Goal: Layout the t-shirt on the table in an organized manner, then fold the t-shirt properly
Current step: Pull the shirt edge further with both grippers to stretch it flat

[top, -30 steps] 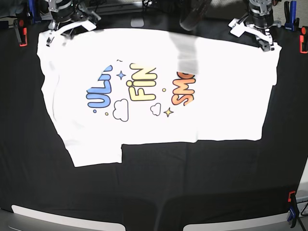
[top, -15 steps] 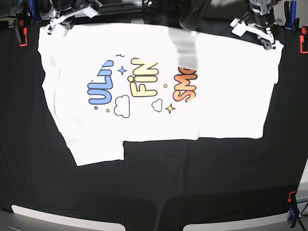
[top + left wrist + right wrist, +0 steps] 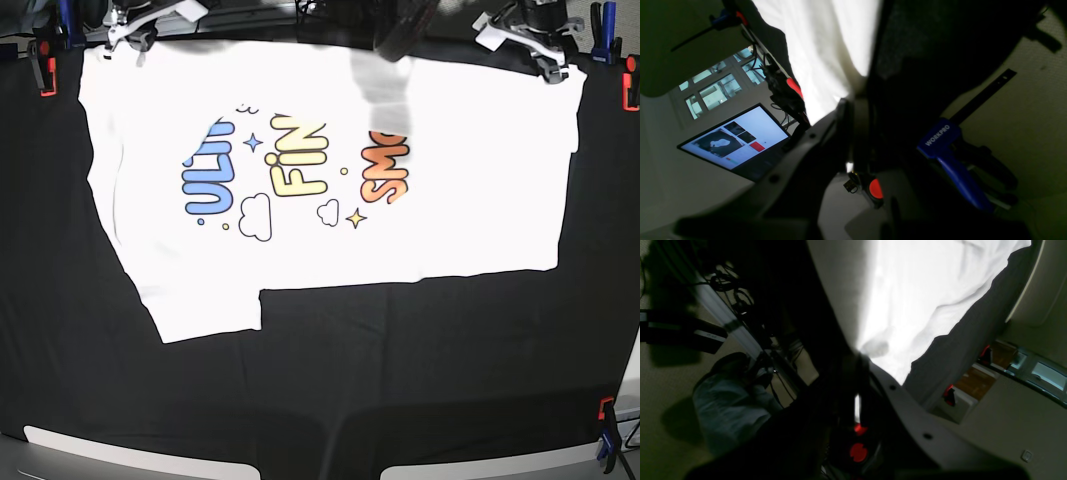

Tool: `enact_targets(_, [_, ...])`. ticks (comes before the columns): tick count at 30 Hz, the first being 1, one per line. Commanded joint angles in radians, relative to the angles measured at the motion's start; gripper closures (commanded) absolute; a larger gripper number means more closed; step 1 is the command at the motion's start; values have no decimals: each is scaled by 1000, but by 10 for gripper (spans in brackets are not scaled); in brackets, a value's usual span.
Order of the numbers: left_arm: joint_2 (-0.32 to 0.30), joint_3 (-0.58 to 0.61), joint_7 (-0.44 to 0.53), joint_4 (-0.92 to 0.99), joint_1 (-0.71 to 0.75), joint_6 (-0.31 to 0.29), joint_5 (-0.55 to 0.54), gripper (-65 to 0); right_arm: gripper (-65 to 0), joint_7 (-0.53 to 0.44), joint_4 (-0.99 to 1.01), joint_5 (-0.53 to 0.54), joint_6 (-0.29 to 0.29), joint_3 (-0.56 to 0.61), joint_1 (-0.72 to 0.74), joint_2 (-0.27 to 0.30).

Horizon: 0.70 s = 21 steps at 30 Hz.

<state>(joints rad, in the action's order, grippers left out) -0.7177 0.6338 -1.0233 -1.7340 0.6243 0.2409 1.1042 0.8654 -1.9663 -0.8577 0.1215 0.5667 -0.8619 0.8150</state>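
Layout step here: we've got both grippers, right one (image 3: 130,30) upper left, left one (image 3: 545,45) upper right, pinched shut on the t-shirt (image 3: 330,180) stretched across the table (image 3: 400,380), so next probably letting go of it.

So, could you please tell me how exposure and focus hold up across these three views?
Base view: the white short-sleeved printed t-shirt is overexposed, its folds lost, and a grey blurred smear covers part of the orange lettering. Left wrist view: the shirt glares white, the black cloth-covered table sinks into shadow, the blue clamp reads sharp. Right wrist view: similar glare, with dark, soft foreground.
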Motion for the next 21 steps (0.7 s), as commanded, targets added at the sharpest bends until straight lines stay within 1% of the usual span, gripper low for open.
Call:
enact_targets(1, [-12, -4, -28, -14, 8, 30, 22, 0, 0, 13, -17, -19, 15, -3, -8, 11])
enact_targets(4, [-12, -4, -23, -14, 8, 32, 22, 0, 0, 18, -17, -19, 14, -3, -8, 11])
enact_targets(7, [-12, -4, -19, -14, 8, 85, 22, 0, 0, 18, -17, -19, 14, -3, -8, 11])
enact_targets(9, [-12, -4, -20, -14, 8, 109, 22, -7, -107, 14, -17, -18, 15, -3, -8, 10])
enact_targets(11, [-12, -4, -20, -14, 8, 112, 21, -158, -215, 15, -17, -18, 16, -3, -8, 10])
enact_targets(12, [-12, -4, -21, -14, 8, 112, 21, -216, -252, 16, -17, -17, 20, -3, -8, 10])
enact_targets(13, [-12, -4, -24, -14, 8, 112, 21, -245, -270, 18, -17, -14, 26, -3, -8, 10])
enact_targets(17, [-12, -4, -29, -14, 17, 112, -19, -252, -271, 18, -18, 4, 29, 27, -8, 11])
enact_targets(21, [-12, -4, -58, -14, 45, 112, -13, -252, -271, 18, -18, -4, 36, 106, -8, 11])
